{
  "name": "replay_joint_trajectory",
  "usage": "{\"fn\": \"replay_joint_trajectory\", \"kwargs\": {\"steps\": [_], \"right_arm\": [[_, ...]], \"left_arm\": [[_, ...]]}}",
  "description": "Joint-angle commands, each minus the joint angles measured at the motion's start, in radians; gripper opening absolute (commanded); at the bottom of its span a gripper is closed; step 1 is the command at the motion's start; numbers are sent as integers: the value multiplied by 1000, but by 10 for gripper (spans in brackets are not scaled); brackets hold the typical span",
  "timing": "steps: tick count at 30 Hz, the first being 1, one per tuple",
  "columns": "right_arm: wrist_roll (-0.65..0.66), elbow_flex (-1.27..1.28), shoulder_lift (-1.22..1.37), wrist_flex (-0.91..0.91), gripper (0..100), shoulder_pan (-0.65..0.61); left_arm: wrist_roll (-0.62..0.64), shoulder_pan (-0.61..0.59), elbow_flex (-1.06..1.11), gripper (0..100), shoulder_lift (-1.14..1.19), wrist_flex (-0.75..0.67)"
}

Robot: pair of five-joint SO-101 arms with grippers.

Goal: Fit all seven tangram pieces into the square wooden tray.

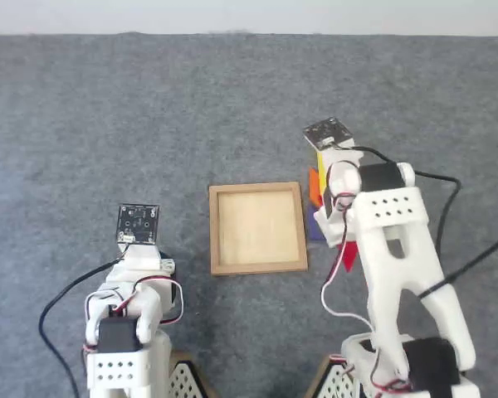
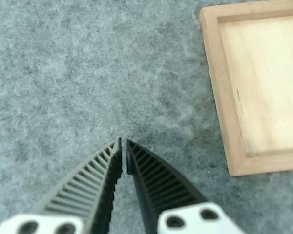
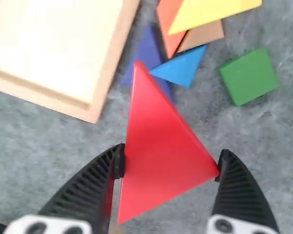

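**Red triangle gripped beside the tray, all seven pieces outside it**

The square wooden tray (image 1: pixel 257 267) lies flat on the grey felt-like table cover (image 1: pixel 108 108), between the two arms. Its pale floor and raised rim carry no print that can be read.

The right gripper (image 3: pixel 171 163) hangs just off the tray's outer edge, on the side where the pieces are. Its black ribbed fingers (image 3: pixel 95 187) are spread fairly wide and clamp the red triangle (image 3: pixel 161 151) from two opposite sides. The triangle's sharp tip points toward the tray's corner and overlaps the dark blue piece (image 3: pixel 149 53). Whether the triangle is lifted off the cover cannot be told.

The other pieces cluster just beside that same edge of the tray. The dark blue piece is nearest the rim, with the light blue triangle (image 3: pixel 181 68) touching it. The orange piece (image 3: pixel 170 24), the tan piece (image 3: pixel 202 36) and the yellow triangle (image 3: pixel 210 9) overlap one another a little farther along. The green square (image 3: pixel 248 75) lies apart, farthest from the tray.

The left gripper (image 2: pixel 123 144) hovers over bare cover on the tray's opposite side, near a corner. Its fingers are pinched almost together and hold nothing.

Print on the wrist camera boards is too small to read.
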Motion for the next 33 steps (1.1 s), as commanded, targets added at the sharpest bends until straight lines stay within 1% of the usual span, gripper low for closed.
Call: {"fn": "replay_joint_trajectory", "kwargs": {"steps": [1,3,7,12,13,18,21,27,30,33], "right_arm": [[-69,-52,-56,-8,209,-84],[-118,-52,-56,-42,209,-157],[-138,-52,-54,-114,209,-271],[-195,-57,30,-228,209,-311],[-203,-57,71,-269,209,-317],[-321,-75,303,-432,208,-387],[-387,-143,372,-443,208,-398],[-529,-233,427,-444,209,-401],[-557,-264,481,-444,212,-430],[-557,-282,530,-443,213,-484]], "left_arm": [[-3,8,-12,15,-11,-2],[-3,8,-12,15,-11,-2],[-3,8,-12,15,-11,-2],[-3,8,-12,15,-11,-2],[-3,8,-12,15,-11,-2],[-3,8,-12,15,-11,-2],[-3,8,-12,15,-11,-2],[-3,8,-12,15,-11,-2],[-3,8,-12,15,-11,-2],[-3,8,-12,15,-11,-2]]}}
